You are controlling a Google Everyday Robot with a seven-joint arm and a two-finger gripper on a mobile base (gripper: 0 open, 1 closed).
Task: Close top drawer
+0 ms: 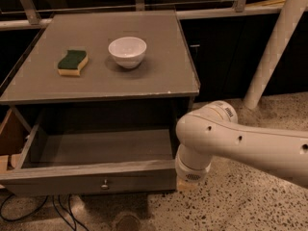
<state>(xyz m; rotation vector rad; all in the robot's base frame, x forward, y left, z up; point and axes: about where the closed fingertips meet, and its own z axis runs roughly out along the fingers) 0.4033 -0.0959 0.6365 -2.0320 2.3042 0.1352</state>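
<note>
The top drawer [72,183] of the grey cabinet is pulled far out. Its deep box is empty, and a small round metal knob [104,184] sits at the centre of the long front panel. My white arm [226,138] reaches in from the right and bends down. Its wrist end with the gripper [186,184] is at the right end of the drawer front, close against it. The gripper is mostly hidden under the wrist.
On the cabinet top [159,76] stand a white bowl [127,51] and a green-and-yellow sponge [72,62]. A white post [276,47] leans at the right. Black cables [33,208] lie on the speckled floor under the drawer. A wooden piece [9,134] is at the left edge.
</note>
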